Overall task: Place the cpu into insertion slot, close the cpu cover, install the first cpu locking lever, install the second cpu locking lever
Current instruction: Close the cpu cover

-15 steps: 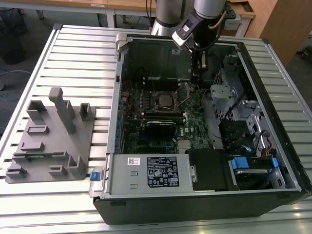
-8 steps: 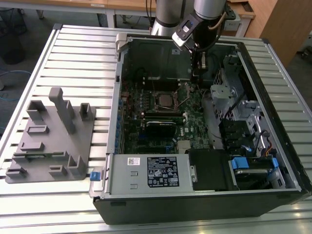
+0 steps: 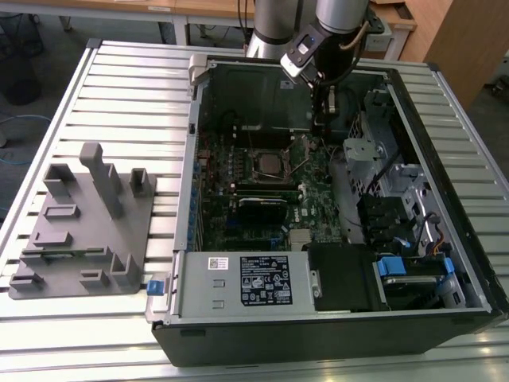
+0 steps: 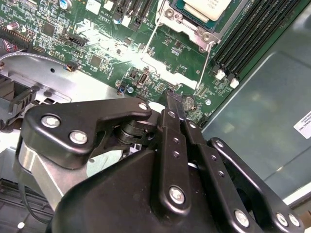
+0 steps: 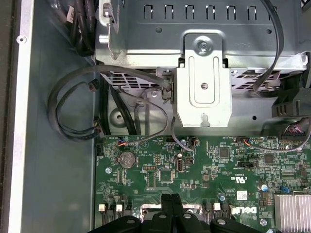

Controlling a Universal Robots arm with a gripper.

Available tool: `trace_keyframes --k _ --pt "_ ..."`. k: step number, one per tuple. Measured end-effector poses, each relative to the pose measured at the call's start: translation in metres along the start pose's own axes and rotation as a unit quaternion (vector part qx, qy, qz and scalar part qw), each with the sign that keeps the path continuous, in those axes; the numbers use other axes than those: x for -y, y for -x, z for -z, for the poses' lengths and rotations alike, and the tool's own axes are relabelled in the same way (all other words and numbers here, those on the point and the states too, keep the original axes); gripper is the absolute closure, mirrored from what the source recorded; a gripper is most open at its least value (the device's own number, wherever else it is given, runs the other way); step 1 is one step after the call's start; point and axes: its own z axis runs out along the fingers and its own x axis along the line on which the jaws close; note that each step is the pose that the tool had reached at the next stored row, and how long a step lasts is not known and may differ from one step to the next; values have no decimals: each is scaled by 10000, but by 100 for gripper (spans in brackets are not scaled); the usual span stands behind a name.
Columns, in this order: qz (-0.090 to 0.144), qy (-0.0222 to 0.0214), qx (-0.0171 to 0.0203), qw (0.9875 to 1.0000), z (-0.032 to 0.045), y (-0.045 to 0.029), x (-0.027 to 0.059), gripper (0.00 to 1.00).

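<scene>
You have the gripper [image 4: 173, 101] low over the green motherboard [image 5: 194, 170] inside the open computer case [image 3: 445, 263], fingers [image 5: 165, 208] pressed together on nothing, the cpu [image 4: 204, 7] seated in the insertion slot [image 4: 192, 29], near but apart from your fingertips, case on the slatted worktop [image 3: 119, 87]

My tool [image 4: 173, 103] shows matte black, the motherboard [image 5: 214, 167] deep green speckled with tiny parts, the cpu [image 4: 206, 7] pale silver-beige, and the bench [image 3: 127, 87] silvery, striped with ridges.
</scene>
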Motion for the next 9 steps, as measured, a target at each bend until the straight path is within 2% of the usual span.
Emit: trace_keyframes --k 9 --pt "0 0 0 10000 -49 -1 1 89"
